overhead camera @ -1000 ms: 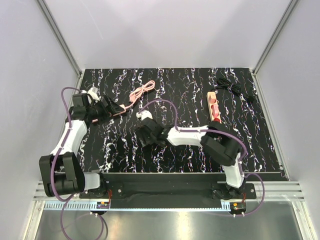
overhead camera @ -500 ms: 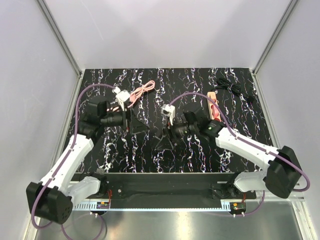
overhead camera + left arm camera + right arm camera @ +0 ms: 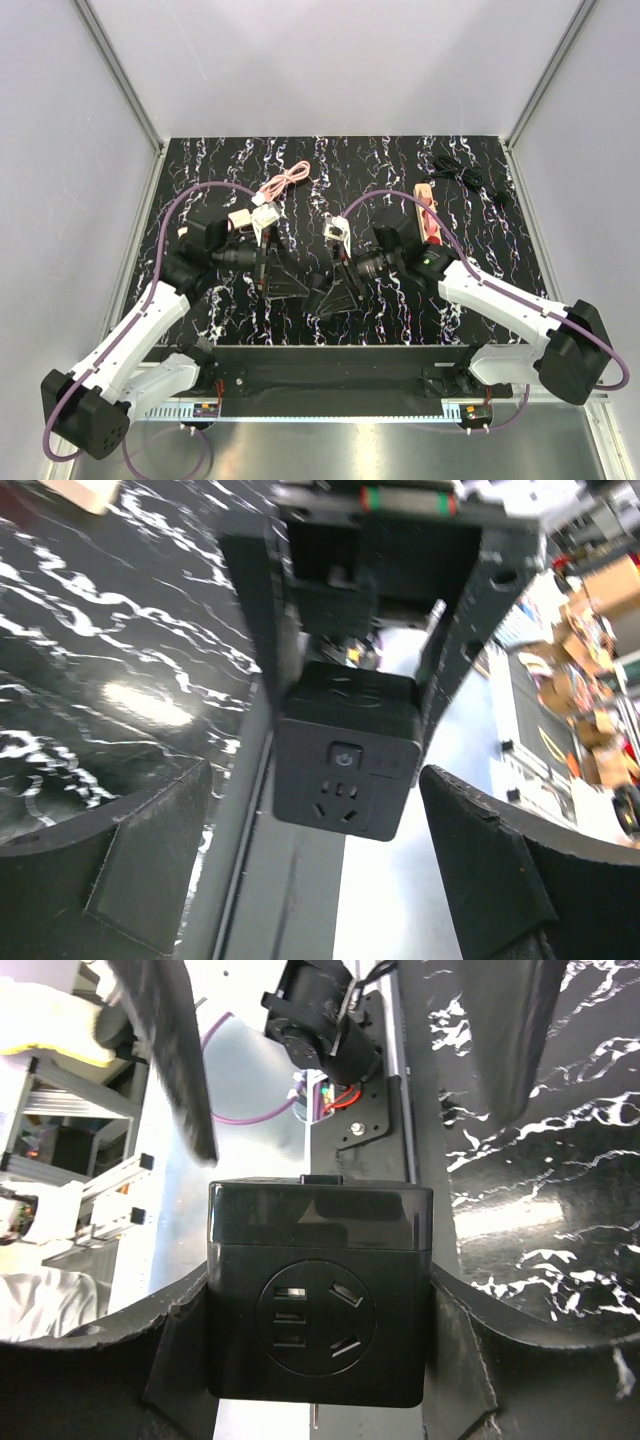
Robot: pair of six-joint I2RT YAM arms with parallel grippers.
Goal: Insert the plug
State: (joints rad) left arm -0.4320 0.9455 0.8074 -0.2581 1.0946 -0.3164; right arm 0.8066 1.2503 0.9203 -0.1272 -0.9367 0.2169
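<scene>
Right wrist view: fingers partly hide black socket cube

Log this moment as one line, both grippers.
left gripper: open, empty | right gripper: shut on black socket cube | outlet face: empty

The socket cube pinched in my right gripper is smooth black plastic, glossy enough to catch highlights on its top face. Its pads look matt, grainy black. My left gripper has equally dull, slightly rough pads. The table is polished black with white marble veining and mirrors the light. The near rail is bare silvery metal.
</scene>
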